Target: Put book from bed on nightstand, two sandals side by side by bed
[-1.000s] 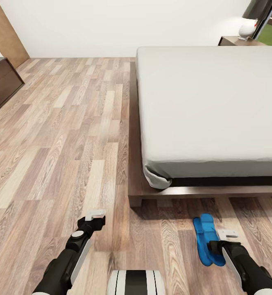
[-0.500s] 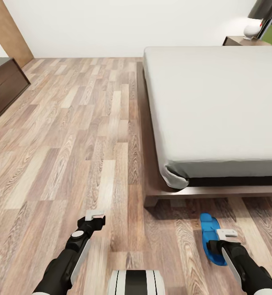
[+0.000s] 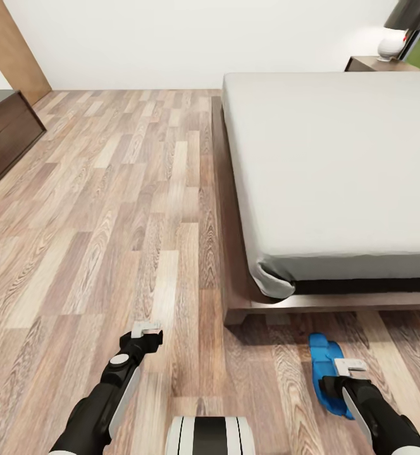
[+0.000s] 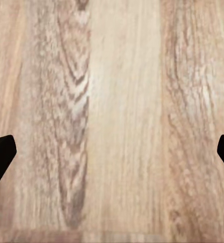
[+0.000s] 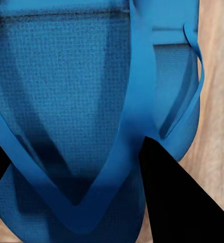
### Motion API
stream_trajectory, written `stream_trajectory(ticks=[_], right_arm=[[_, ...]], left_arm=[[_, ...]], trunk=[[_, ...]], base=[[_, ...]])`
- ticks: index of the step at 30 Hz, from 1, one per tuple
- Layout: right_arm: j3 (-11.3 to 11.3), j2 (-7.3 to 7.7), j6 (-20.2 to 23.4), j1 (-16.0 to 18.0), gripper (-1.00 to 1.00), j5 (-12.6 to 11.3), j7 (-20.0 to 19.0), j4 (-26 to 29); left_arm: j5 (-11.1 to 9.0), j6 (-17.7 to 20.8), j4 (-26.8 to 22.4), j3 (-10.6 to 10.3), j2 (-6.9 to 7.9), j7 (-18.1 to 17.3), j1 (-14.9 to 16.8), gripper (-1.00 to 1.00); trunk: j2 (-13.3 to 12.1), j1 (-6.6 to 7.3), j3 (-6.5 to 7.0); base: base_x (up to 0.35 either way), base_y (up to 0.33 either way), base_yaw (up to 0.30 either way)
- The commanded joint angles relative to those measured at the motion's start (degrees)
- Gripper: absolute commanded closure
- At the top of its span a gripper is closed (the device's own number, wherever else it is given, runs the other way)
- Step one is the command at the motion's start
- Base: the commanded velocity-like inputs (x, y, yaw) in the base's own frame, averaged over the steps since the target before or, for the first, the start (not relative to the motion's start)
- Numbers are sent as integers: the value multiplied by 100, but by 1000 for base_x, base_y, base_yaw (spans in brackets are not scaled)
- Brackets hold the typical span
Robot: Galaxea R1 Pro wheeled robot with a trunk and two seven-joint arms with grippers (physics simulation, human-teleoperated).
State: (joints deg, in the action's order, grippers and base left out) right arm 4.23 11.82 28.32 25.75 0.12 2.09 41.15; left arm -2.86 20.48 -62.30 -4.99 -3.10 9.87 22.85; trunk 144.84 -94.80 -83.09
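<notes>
The right gripper's fingers (image 3: 349,366) clamp a blue sandal (image 3: 326,373), long axis pointing at the bed (image 3: 336,170); left fingers (image 3: 145,329) spread, empty.

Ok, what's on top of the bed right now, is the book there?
The visible part of the bed shows bare grey mattress, no book. Its right side runs out of the head view, so that part can't be checked. A lamp stands on the nightstand beyond.

One large grey-mattressed bed (image 3: 336,164), two bright blue flat sandals (image 3: 327,373), two black grippers: left (image 3: 146,329), right (image 3: 350,366).
</notes>
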Motion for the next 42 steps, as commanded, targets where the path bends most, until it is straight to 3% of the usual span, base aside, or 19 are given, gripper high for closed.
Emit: stream_trajectory(ticks=[1, 2, 4, 6, 16, 19, 20, 22, 32, 42], right_arm=[[-32, -22, -375, 222, 100, 0, 20, -465], [-78, -38, -466, 285, 100, 5, 20, -583], [-398, -80, -860, 573, 100, 8, 25, -1017], [-468, -121, -950, 703, 100, 13, 31, -1155], [-488, -170, -1189, 810, 100, 8, 45, -1508], [-485, -171, -1433, 1072, 100, 1, 49, -2039], [-485, -172, -1681, 1234, 100, -13, 53, -2448], [-481, -173, -1772, 1289, 100, -40, 56, -2587], [-442, -172, -2200, 1327, 100, -91, 62, -2668], [-440, -172, -2162, 1327, 100, -91, 95, -2677]], left_arm=[[-29, 33, -191, -11, 9, 41, -10, -100], [-30, 34, -276, -11, 11, 41, -19, -100], [-25, 162, -819, -11, 26, 41, -223, -100], [-25, 351, -1061, -11, 33, 41, -282, -100], [-22, 481, -1234, -11, 29, 41, -352, -100], [-22, 487, -1339, -11, 29, 41, -393, -100], [-23, 490, -1445, -11, 29, 41, -440, -100], [-22, 491, -1484, -11, 29, 41, -457, -100], [-30, 492, -1504, -11, 29, 41, -475, -100], [-32, 492, -1487, -11, 20, 41, -475, -100]], trunk=[[3, -2, -26], [4, -4, -48], [7, -9, -92], [7, -9, -92], [18, -30, -270], [22, -38, -336], [23, -40, -358], [24, -43, -380], [24, -43, -380], [24, -43, -380]], base=[[0, 0, 0], [0, 0, 0], [0, 0, 0], [0, 0, 0], [0, 0, 0], [0, 0, 0], [0, 0, 0], [0, 0, 0], [0, 0, 0], [0, 0, 0]])
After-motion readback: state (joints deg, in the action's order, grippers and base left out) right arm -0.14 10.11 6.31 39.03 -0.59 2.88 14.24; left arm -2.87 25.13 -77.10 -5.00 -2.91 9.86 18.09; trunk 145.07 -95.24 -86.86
